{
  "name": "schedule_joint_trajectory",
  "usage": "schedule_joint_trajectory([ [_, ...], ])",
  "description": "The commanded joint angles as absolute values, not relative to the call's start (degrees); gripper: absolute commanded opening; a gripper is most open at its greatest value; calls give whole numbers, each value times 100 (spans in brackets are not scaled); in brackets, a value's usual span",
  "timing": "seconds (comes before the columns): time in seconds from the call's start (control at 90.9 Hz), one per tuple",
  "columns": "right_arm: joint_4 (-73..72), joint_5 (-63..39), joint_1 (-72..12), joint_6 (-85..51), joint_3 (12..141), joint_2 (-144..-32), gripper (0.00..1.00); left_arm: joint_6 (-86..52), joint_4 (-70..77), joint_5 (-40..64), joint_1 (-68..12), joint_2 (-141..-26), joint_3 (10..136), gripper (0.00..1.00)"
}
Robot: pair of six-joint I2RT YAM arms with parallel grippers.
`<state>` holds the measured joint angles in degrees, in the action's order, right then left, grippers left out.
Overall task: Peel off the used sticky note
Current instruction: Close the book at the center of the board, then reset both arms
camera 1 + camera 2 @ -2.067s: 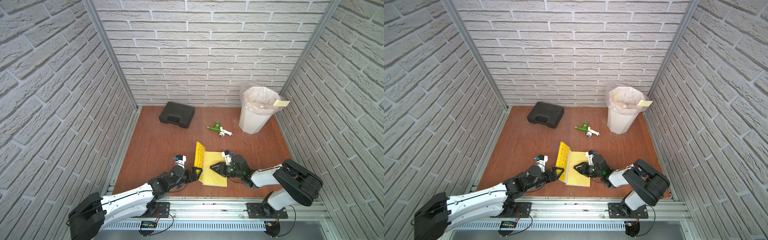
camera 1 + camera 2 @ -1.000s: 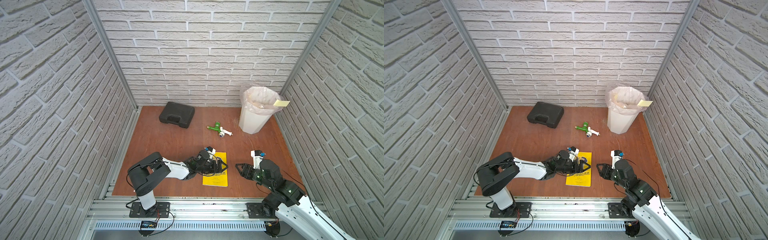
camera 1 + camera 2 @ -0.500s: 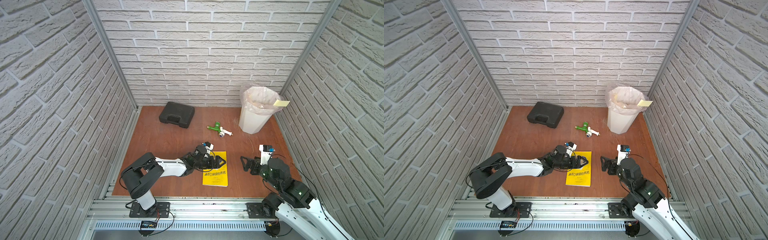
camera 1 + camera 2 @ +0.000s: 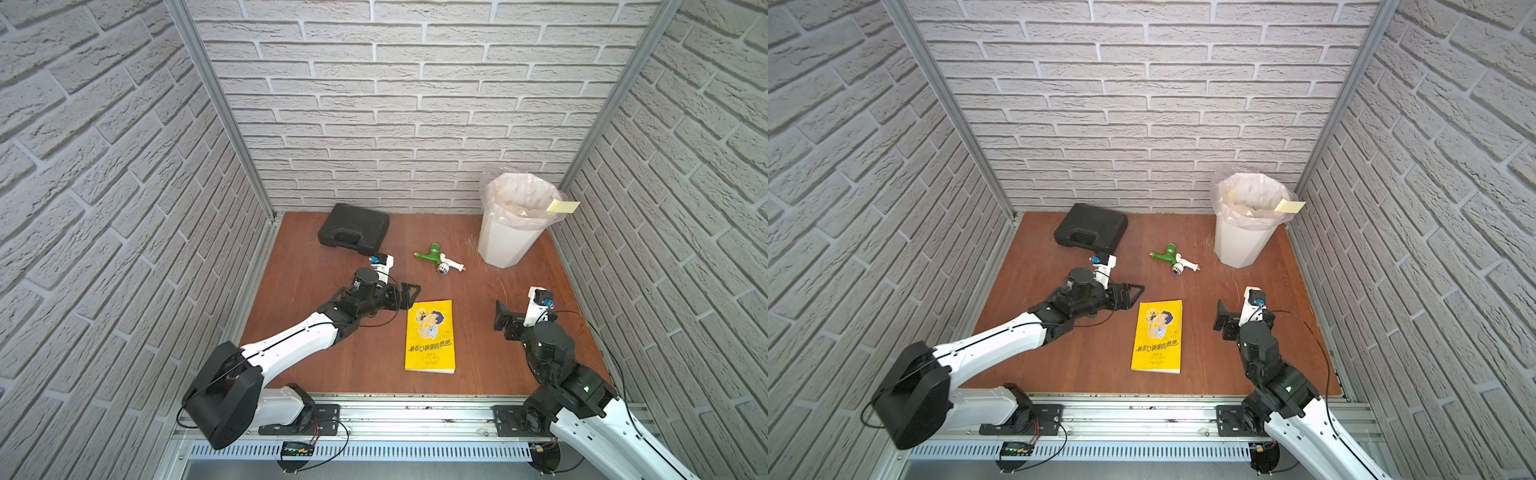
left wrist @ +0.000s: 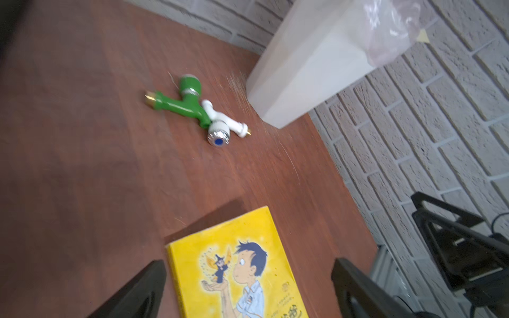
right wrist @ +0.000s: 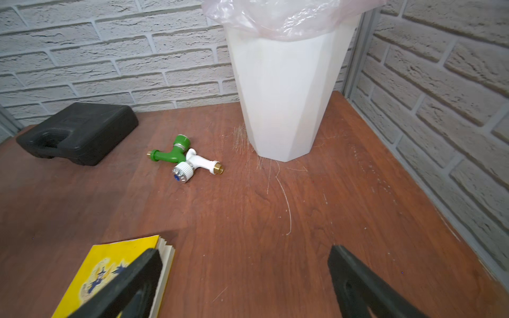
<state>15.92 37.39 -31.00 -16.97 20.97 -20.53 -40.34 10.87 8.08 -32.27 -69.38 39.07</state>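
Observation:
A pale yellow sticky note (image 4: 563,206) (image 4: 1289,205) clings to the rim of the white bin's plastic liner at the back right, jutting outward. In the left wrist view only a corner of the sticky note (image 5: 422,35) shows. The yellow book (image 4: 430,336) (image 4: 1158,336) lies closed on the table's middle. My left gripper (image 4: 409,293) (image 5: 248,268) hovers open by the book's far left corner, holding nothing. To the right of the book, my right gripper (image 4: 515,320) (image 6: 243,254) stands open and empty over bare wood.
The white bin (image 4: 509,232) stands in the back right corner. A green and white tap (image 4: 438,258) lies left of it, and a black case (image 4: 353,228) sits at the back left. Brick walls close in three sides; a metal rail (image 4: 415,409) runs along the front.
The book, propped open between both grippers two seconds ago, now lies shut. Since then my left gripper has moved off toward the back wall and my right arm has swung away to the right.

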Motion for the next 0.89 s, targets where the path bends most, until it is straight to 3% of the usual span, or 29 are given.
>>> schedule_joint_trajectory([
  [0.0, 100, 4447, -3034, -936, 1641, -2050, 99, -2844, 606, -825, -3068, -6257, 3604, 98],
  [0.198, -1760, 4443, -2600, -354, 1047, -3006, 99, -1509, 1516, -3229, -2794, -5463, 2727, 98],
  [0.341, -2671, 3944, -1914, -388, 1007, -4078, 99, -804, 2333, -3875, -2250, -5297, 2228, 98],
  [0.682, -4693, 3158, -947, -353, 1115, -6727, 99, 18, 4091, -3487, -803, -6603, 1767, 98],
  [0.88, -4711, 2739, -612, -321, 1441, -7176, 99, 98, 5029, -2889, -551, -7712, 1700, 98],
])
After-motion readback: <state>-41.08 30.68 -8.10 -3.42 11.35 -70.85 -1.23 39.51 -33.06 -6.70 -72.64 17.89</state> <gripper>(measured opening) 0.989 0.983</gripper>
